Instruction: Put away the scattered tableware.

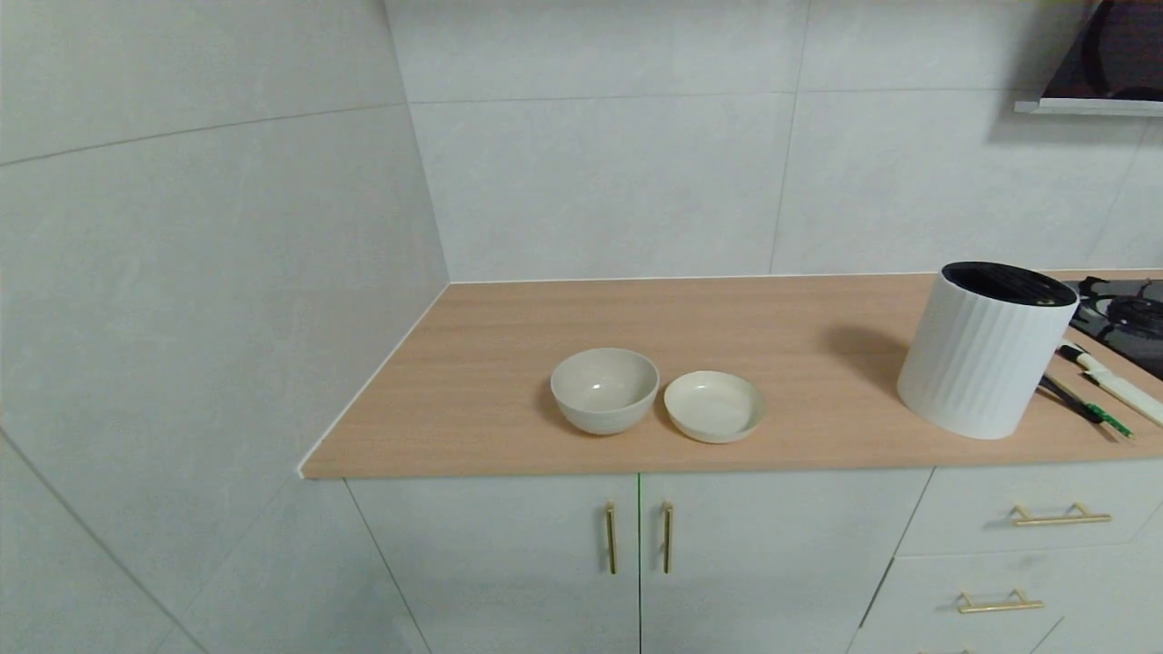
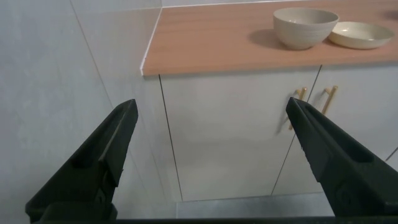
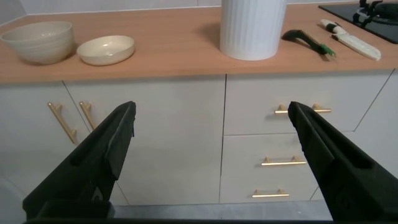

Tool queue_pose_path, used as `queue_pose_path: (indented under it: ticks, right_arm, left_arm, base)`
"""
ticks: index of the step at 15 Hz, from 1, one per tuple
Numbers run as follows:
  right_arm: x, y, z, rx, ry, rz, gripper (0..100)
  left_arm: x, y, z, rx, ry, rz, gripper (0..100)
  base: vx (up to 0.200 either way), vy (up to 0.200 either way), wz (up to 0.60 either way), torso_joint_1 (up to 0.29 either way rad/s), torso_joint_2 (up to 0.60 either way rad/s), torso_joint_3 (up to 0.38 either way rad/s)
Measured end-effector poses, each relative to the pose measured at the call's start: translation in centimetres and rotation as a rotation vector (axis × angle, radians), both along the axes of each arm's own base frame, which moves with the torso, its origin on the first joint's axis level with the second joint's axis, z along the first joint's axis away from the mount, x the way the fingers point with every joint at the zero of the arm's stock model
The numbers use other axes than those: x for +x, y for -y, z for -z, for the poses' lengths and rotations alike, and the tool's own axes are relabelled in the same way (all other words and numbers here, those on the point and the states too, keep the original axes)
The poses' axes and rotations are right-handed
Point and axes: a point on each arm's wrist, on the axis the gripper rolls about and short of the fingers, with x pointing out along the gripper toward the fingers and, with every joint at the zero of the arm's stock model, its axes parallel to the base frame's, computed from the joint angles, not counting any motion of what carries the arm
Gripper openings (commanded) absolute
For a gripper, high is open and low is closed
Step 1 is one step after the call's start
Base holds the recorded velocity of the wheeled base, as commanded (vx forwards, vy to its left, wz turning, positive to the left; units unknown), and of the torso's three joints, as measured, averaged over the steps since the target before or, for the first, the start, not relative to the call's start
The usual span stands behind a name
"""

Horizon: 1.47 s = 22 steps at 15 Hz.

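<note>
A deep cream bowl and a shallow cream dish sit side by side near the front edge of the wooden counter, almost touching. Both reappear as the bowl and dish in the left wrist view, and as the bowl and dish in the right wrist view. A black-and-green utensil and a white-handled one lie at the counter's right. My left gripper and right gripper hang open below counter height, in front of the cabinets, holding nothing.
A tall white ribbed container with a dark inside stands on the right of the counter. A gas hob lies beyond it. Cabinet doors with gold handles and drawers sit below. Tiled walls close the left and back.
</note>
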Motion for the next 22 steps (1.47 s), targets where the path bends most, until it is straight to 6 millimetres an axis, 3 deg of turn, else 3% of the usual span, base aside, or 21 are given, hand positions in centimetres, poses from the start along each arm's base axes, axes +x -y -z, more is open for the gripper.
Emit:
queue_pose_path:
  ticks: [22]
  right_arm:
    - [0.0,0.0,0.0,0.0,0.0,0.0,100]
  left_arm:
    - [0.0,0.0,0.0,0.0,0.0,0.0,100]
  base:
    - [0.0,0.0,0.0,-0.197,0.49,0.286]
